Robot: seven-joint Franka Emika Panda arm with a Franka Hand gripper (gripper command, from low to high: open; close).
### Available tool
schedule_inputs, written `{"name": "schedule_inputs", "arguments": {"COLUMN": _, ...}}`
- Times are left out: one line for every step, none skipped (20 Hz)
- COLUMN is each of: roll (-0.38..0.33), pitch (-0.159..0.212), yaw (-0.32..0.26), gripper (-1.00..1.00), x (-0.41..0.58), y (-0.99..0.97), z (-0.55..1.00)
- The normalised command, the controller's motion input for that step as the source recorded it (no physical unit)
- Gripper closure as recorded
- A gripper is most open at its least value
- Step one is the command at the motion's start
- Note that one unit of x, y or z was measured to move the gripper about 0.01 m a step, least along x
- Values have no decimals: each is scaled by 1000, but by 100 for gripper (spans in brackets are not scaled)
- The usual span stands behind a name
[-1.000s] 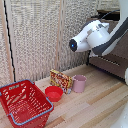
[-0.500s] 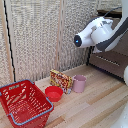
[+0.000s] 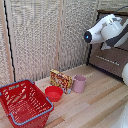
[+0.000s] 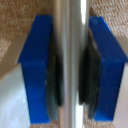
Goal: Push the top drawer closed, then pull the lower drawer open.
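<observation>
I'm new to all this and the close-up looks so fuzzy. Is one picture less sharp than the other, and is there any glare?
Wrist view: soft and out of focus up close; the silver bar handle shows a pale lengthwise sheen between the blue gripper pads. Exterior view: low resolution but evenly lit; the red plastic basket, red bowl and pink cup stay readable, with faint shadows on the wooden floor.

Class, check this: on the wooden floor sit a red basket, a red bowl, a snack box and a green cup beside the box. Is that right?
Not quite. The exterior view shows the cup is pink, not green. The red basket, red bowl and snack box are as stated.
</observation>
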Motion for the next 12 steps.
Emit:
{"name": "schedule_inputs", "arguments": {"roll": -29, "pitch": -1, "yaw": 69, "gripper": -100, "x": -89, "y": 0, "z": 57}}
{"name": "schedule_inputs", "arguments": {"roll": -18, "pitch": -15, "yaw": 73, "gripper": -100, "x": -106, "y": 9, "z": 60}}
{"name": "schedule_inputs", "arguments": {"roll": -16, "pitch": -24, "yaw": 73, "gripper": -100, "x": -120, "y": 106, "z": 69}}
{"name": "schedule_inputs", "arguments": {"roll": -17, "pitch": -24, "yaw": 66, "gripper": -100, "x": -123, "y": 217, "z": 71}}
{"name": "schedule_inputs", "arguments": {"roll": -18, "pitch": -24, "yaw": 57, "gripper": -100, "x": -126, "y": 234, "z": 83}}
{"name": "schedule_inputs", "arguments": {"roll": -8, "pitch": -12, "yaw": 40, "gripper": -100, "x": -111, "y": 260, "z": 83}}
{"name": "schedule_inputs", "arguments": {"roll": -9, "pitch": -9, "yaw": 35, "gripper": -100, "x": -109, "y": 303, "z": 74}}
{"name": "schedule_inputs", "arguments": {"roll": -8, "pitch": -14, "yaw": 30, "gripper": -100, "x": -114, "y": 360, "z": 74}}
{"name": "schedule_inputs", "arguments": {"roll": -8, "pitch": -13, "yaw": 27, "gripper": -100, "x": -149, "y": 397, "z": 31}}
{"name": "schedule_inputs", "arguments": {"roll": -13, "pitch": -3, "yaw": 21, "gripper": -100, "x": -146, "y": 431, "z": 6}}
{"name": "schedule_inputs", "arguments": {"roll": -15, "pitch": -6, "yaw": 22, "gripper": -100, "x": -183, "y": 463, "z": 0}}
{"name": "schedule_inputs", "arguments": {"roll": -16, "pitch": -1, "yaw": 24, "gripper": -100, "x": -163, "y": 500, "z": 0}}
